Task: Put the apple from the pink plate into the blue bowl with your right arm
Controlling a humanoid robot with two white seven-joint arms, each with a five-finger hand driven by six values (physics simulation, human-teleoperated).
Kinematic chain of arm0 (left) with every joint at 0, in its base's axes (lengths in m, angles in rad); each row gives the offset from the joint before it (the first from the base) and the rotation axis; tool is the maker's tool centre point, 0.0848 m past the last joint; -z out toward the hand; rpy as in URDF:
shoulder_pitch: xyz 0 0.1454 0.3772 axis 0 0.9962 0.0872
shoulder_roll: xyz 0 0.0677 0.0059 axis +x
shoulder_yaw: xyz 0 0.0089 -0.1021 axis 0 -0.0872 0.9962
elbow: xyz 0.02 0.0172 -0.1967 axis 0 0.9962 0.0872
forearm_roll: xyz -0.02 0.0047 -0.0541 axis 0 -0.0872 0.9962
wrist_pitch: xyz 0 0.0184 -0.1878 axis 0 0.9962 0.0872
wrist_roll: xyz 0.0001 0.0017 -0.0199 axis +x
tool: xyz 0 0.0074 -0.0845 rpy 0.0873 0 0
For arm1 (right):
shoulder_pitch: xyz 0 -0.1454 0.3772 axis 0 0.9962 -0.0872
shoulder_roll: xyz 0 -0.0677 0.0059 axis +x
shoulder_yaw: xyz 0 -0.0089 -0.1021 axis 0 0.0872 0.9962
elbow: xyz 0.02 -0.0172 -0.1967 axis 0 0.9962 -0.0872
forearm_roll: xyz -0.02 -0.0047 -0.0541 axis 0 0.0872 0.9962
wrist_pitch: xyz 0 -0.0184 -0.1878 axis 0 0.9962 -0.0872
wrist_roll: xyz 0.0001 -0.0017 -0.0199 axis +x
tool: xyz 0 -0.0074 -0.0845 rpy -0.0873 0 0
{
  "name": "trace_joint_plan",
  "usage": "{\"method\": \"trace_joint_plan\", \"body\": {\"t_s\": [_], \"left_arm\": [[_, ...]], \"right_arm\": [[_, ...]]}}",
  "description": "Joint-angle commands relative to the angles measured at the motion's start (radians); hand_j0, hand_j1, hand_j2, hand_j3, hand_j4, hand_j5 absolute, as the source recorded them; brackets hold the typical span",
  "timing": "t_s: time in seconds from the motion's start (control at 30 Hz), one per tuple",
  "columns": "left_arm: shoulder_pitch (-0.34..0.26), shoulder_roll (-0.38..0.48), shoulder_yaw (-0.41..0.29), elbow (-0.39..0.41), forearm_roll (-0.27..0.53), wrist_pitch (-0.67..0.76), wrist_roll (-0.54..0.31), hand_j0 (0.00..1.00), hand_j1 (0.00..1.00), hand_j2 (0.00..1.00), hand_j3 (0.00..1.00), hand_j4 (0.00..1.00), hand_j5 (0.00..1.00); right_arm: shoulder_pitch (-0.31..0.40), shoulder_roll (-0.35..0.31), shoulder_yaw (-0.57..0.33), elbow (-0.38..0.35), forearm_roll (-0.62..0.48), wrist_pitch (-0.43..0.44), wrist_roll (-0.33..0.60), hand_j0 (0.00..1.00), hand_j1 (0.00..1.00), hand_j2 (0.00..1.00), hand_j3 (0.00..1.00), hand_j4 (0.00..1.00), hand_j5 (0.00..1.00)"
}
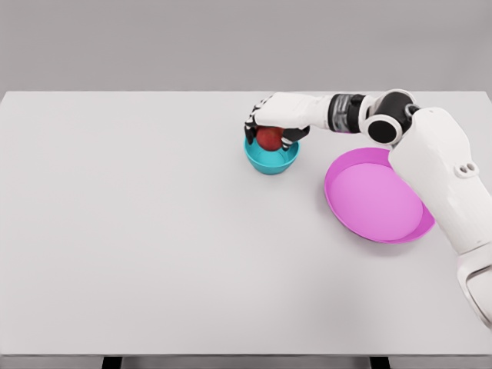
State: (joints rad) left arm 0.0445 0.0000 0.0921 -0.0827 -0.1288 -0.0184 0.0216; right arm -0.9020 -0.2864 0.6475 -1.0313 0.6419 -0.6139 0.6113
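Note:
A red apple sits in my right hand, whose fingers curl around it from above. The hand holds the apple directly over the blue bowl, just at the level of its rim. The bowl stands on the table a little right of centre, towards the back. The pink plate lies to the right of the bowl with nothing on it. My right arm crosses over the plate's far edge. The left arm is out of view.
The white table spreads wide to the left and front of the bowl. Its front edge runs along the bottom of the picture.

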Motion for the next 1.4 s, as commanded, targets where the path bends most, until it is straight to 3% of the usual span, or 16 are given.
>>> {"method": "trace_joint_plan", "body": {"t_s": [0.0, 0.17, 0.2, 0.23, 0.57, 0.73, 0.8, 0.9, 1.0, 1.07, 1.2, 1.37], "left_arm": [[0.0, 0.0, 0.0, 0.0, 0.0, 0.0, 0.0, 1.0, 1.0, 1.0, 1.0, 1.0, 1.0], [0.0, 0.0, 0.0, 0.0, 0.0, 0.0, 0.0, 1.0, 1.0, 1.0, 1.0, 1.0, 1.0], [0.0, 0.0, 0.0, 0.0, 0.0, 0.0, 0.0, 1.0, 1.0, 1.0, 1.0, 1.0, 1.0], [0.0, 0.0, 0.0, 0.0, 0.0, 0.0, 0.0, 1.0, 1.0, 1.0, 1.0, 1.0, 1.0], [0.0, 0.0, 0.0, 0.0, 0.0, 0.0, 0.0, 1.0, 1.0, 1.0, 1.0, 1.0, 1.0], [0.0, 0.0, 0.0, 0.0, 0.0, 0.0, 0.0, 1.0, 1.0, 1.0, 1.0, 1.0, 1.0], [0.0, 0.0, 0.0, 0.0, 0.0, 0.0, 0.0, 1.0, 1.0, 1.0, 1.0, 1.0, 1.0], [0.0, 0.0, 0.0, 0.0, 0.0, 0.0, 0.0, 1.0, 1.0, 1.0, 1.0, 1.0, 1.0], [0.0, 0.0, 0.0, 0.0, 0.0, 0.0, 0.0, 1.0, 1.0, 1.0, 1.0, 1.0, 1.0], [0.0, 0.0, 0.0, 0.001, 0.0, 0.0, 0.0, 1.0, 1.0, 1.0, 1.0, 1.0, 1.0], [0.0, 0.0, 0.0, 0.0, 0.0, 0.0, 0.0, 1.0, 1.0, 1.0, 1.0, 1.0, 1.0], [0.0, 0.0, 0.0, 0.0, 0.0, 0.0, 0.0, 1.0, 1.0, 1.0, 1.0, 1.0, 1.0]], "right_arm": [[0.0, 0.001, 0.003, -0.001, -0.005, 0.003, 0.0, 0.53, 0.53, 0.53, 0.53, 0.53, 0.53], [0.0, 0.001, 0.011, -0.003, -0.005, 0.003, 0.0, 0.55, 0.55, 0.55, 0.55, 0.55, 0.55], [0.0, 0.001, 0.011, -0.003, -0.005, 0.003, 0.0, 0.71, 0.71, 0.71, 0.71, 0.71, 0.71], [0.0, 0.001, 0.011, -0.003, -0.005, 0.003, 0.0, 1.0, 1.0, 1.0, 1.0, 1.0, 1.0], [-0.021, -0.022, -0.031, -0.021, -0.016, 0.003, 0.0, 1.0, 1.0, 1.0, 1.0, 1.0, 1.0], [-0.003, -0.154, -0.157, -0.159, -0.045, 0.003, 0.0, 1.0, 1.0, 1.0, 1.0, 1.0, 1.0], [0.026, -0.24, -0.178, -0.165, -0.107, 0.003, 0.0, 1.0, 1.0, 1.0, 1.0, 1.0, 1.0], [0.077, -0.277, -0.244, -0.159, -0.171, 0.003, 0.0, 1.0, 1.0, 1.0, 1.0, 1.0, 1.0], [0.233, -0.261, -0.454, -0.191, -0.229, 0.003, 0.0, 1.0, 1.0, 1.0, 1.0, 1.0, 1.0], [0.334, -0.263, -0.571, -0.26, -0.229, 0.003, 0.0, 1.0, 1.0, 1.0, 1.0, 1.0, 1.0], [0.422, -0.277, -0.611, -0.293, -0.228, 0.003, 0.0, 1.0, 1.0, 1.0, 1.0, 1.0, 1.0], [0.437, -0.277, -0.611, -0.294, -0.228, 0.003, 0.0, 1.0, 1.0, 1.0, 1.0, 1.0, 1.0]]}}
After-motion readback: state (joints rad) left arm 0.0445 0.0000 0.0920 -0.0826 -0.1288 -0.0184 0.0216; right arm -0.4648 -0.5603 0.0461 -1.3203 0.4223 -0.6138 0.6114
